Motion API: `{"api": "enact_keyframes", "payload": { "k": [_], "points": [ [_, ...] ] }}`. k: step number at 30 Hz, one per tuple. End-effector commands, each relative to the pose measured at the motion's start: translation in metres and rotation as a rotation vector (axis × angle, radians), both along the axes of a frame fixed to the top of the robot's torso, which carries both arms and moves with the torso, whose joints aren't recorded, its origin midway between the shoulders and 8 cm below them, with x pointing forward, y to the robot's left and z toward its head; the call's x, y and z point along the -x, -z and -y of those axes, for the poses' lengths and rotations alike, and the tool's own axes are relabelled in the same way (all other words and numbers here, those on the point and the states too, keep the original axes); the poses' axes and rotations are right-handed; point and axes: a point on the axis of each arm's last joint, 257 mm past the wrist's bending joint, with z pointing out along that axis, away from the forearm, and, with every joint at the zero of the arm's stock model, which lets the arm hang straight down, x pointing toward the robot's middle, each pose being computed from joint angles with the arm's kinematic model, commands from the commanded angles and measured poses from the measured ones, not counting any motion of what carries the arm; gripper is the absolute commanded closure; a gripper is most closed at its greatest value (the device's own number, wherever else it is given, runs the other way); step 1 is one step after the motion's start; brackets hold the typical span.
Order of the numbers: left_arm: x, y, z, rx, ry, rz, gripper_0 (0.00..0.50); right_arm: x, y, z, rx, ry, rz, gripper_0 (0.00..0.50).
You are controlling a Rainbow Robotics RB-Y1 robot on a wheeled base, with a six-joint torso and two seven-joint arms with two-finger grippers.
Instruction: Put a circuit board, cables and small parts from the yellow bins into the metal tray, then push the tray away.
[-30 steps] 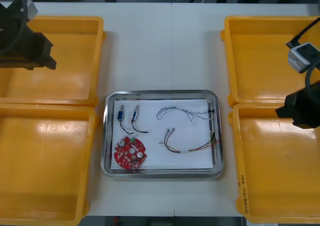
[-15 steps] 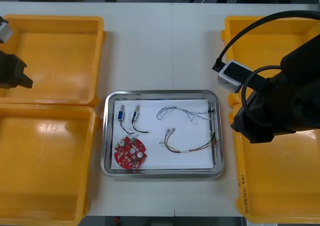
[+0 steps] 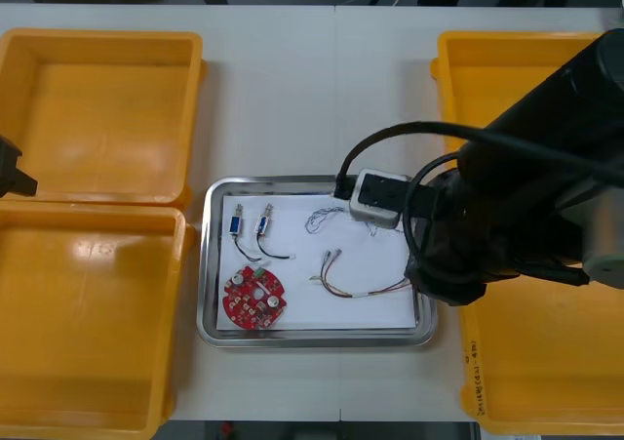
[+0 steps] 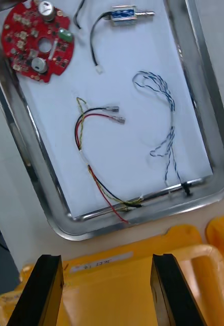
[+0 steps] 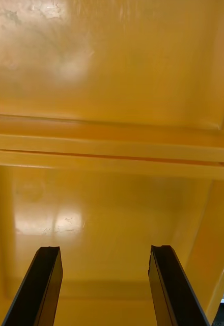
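The metal tray (image 3: 216,331), white inside, lies mid-table. In it are a round red circuit board (image 3: 254,299), two small metal parts (image 3: 237,223) with black cables, a twisted blue and white cable (image 3: 327,216) and a red and yellow cable (image 3: 351,282). My right arm (image 3: 507,225) hangs over the tray's right edge. My right gripper (image 4: 108,290) is open and holds nothing, above the rim of a yellow bin (image 4: 122,270) just short of the tray (image 4: 40,168). Beyond its fingers lie the board (image 4: 38,43) and both cables (image 4: 91,153). My left gripper (image 5: 106,285) is open above empty bins.
Two yellow bins stand at the left (image 3: 97,118) (image 3: 88,313) and two at the right (image 3: 487,89) (image 3: 546,372), all looking bare inside. My left arm (image 3: 10,172) is at the far left edge. Bare table lies beyond the tray.
My right arm has swung in from the right edge until it hangs over the tray's right side. My left arm has drawn back toward the left edge.
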Motion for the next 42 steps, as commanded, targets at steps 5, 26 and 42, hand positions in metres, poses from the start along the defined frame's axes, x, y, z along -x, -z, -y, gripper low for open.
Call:
{"api": "enact_keyframes", "payload": {
  "k": [5,26,42],
  "points": [
    [0.023,-0.008,-0.017,-0.103,0.071,0.020,0.000,-0.001,0.006,-0.063,0.085,-0.231,0.071,0.000],
    [0.034,-0.002,-0.015,-0.083,0.072,0.025,0.000,0.017,0.100,-0.103,0.245,-0.332,0.003,0.000],
    [0.034,-0.002,-0.015,-0.083,0.072,0.025,0.000,0.031,0.155,-0.123,0.243,-0.299,-0.038,0.000]
  ]
}}
